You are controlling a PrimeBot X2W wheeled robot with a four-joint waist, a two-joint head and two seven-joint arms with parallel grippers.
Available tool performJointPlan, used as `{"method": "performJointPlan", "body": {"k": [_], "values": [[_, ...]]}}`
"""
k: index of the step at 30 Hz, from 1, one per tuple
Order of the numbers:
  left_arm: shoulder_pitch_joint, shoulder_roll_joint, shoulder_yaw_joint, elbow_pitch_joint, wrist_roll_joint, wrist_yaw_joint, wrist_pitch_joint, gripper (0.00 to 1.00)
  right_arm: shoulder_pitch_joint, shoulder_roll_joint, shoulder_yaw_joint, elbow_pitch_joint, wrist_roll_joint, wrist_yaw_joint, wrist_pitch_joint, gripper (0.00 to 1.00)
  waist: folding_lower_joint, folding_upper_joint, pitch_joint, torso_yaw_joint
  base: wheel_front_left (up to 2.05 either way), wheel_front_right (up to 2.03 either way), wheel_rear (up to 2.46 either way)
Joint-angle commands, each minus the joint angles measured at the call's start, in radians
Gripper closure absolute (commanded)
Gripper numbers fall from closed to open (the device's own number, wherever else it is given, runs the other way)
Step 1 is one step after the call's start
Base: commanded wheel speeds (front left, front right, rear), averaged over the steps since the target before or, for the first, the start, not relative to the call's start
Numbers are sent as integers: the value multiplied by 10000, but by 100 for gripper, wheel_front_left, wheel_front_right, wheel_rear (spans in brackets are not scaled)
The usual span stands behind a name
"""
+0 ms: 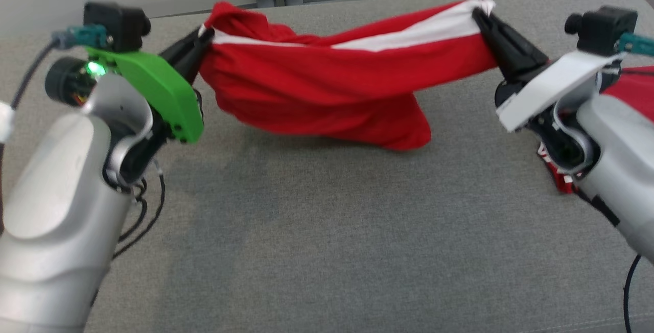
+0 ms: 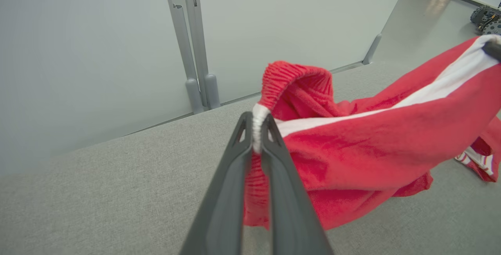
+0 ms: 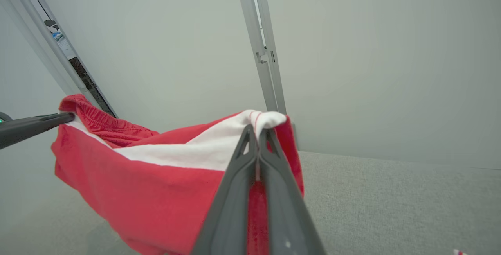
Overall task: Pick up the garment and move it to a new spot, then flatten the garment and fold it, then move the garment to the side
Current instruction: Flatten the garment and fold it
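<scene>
left end effector (image 1: 206, 36) pinching garment (image 1: 332, 82) waistband edge | right end effector (image 1: 479, 14) pinching far edge | grey surface (image 1: 306, 231) beneath

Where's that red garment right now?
In the head view, the red garment hangs stretched between the left pincer and right pincer, over the grey surface.

Grey, felt-like covering spans the whole bench (image 1: 327, 241), whose far right corner is rounded; the light is even and diffuse, leaving only soft shadows on the covering. Along the bench's far edge stand pale, matte partition panels (image 2: 98, 51), joined by slim grey metal posts (image 2: 194, 51) with rounded feet. Past the far right corner, a glossy pale floor (image 2: 422, 16) reflects light, and a dark wheeled machine (image 2: 487, 17) stands on it.
</scene>
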Motion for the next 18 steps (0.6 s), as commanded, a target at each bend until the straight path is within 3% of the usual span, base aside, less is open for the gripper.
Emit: {"method": "performJointPlan", "body": {"k": [1, 13, 18], "values": [[-809, 30, -37, 344, -3, -56, 38, 100, -653, -106, 72, 199, 88, -5, 18, 100, 0, 0, 1033, -113, 0, 0, 0], [-5957, -233, -837, 3181, -184, -67, -1283, 100, -5106, -154, 242, 1543, 322, -6, -406, 100, 0, 0, 2511, -143, 0, 0, 0], [-6647, -278, -1283, 3974, -392, -56, -2256, 100, -5410, 8, -389, 1294, -516, -6, -419, 100, 0, 0, 2805, -91, 0, 0, 0]]}}
